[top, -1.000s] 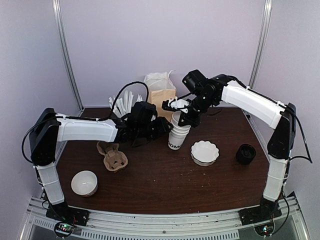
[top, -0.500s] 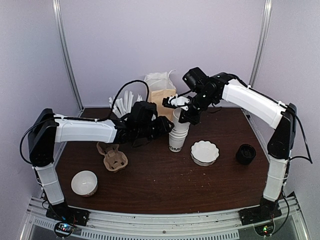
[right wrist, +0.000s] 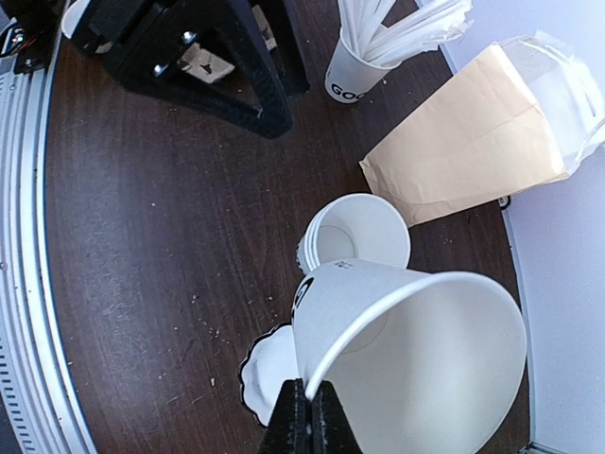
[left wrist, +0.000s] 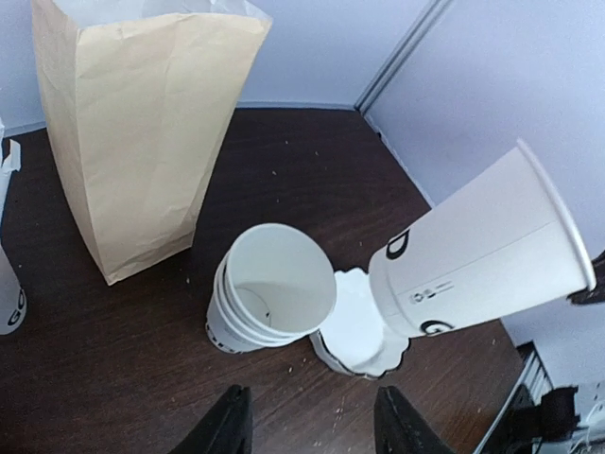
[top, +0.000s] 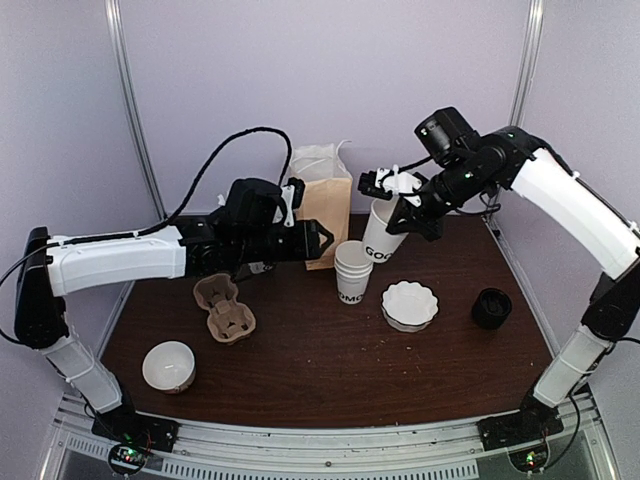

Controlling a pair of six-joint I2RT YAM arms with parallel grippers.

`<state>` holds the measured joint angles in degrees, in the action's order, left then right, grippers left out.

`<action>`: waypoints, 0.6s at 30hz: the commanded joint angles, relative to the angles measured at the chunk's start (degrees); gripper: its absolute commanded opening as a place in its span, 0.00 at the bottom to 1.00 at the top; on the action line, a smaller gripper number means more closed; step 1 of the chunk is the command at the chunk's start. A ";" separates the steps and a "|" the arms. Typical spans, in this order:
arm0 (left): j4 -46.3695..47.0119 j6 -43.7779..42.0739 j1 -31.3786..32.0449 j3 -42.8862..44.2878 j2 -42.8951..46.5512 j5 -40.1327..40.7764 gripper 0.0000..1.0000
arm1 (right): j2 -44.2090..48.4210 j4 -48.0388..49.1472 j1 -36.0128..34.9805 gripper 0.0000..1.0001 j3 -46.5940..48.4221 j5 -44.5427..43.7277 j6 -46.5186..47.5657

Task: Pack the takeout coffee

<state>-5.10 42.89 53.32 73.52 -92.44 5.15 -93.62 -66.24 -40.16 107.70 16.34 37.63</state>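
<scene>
Right pincer [right wrist: 304, 390]: closed tight on the rim of one paper cup [top: 383, 235], white with dark lettering, mouth open. The cup hangs tilted in the air at 1 o'clock from the cup stack [top: 350, 275].
Left pincer [left wrist: 312, 402]: jaws partly apart, holding nothing, above the counter [top: 330, 370] at 10 o'clock from the stack.
Paper bag [top: 325, 215]: upright, 11 o'clock from the stack.
Fluted white dish [top: 410, 305]: 4 o'clock from the stack.
Black lids [top: 491, 307]: 3 o'clock from the dish.
</scene>
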 commanded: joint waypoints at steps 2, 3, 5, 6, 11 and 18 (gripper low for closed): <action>-12.10 -22.38 0.23 0.59 4.68 -5.14 0.47 | 6.29 -0.78 -0.48 0.00 -8.77 4.43 2.49; -14.15 -25.69 0.24 1.02 5.48 -5.15 0.48 | 7.16 -0.82 -0.71 0.00 -10.48 5.38 2.95; -18.03 -32.31 0.23 2.19 6.79 -3.58 0.48 | 8.33 -0.93 -1.38 0.00 -13.57 6.46 3.80; -19.72 -35.03 0.26 2.81 7.27 -2.34 0.49 | 8.69 -0.97 -1.93 0.00 -14.93 6.52 4.32; -24.68 -39.86 -0.45 4.08 8.48 2.65 0.51 | 9.87 0.52 -7.08 0.00 -21.18 0.34 7.22; -17.88 -33.09 -1.73 -2.49 12.26 6.38 0.53 | 7.93 2.75 -15.48 0.00 -25.74 -0.64 9.33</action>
<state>-27.29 7.66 52.58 74.39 -83.24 8.23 -85.19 -65.34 -51.92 83.18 17.41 44.51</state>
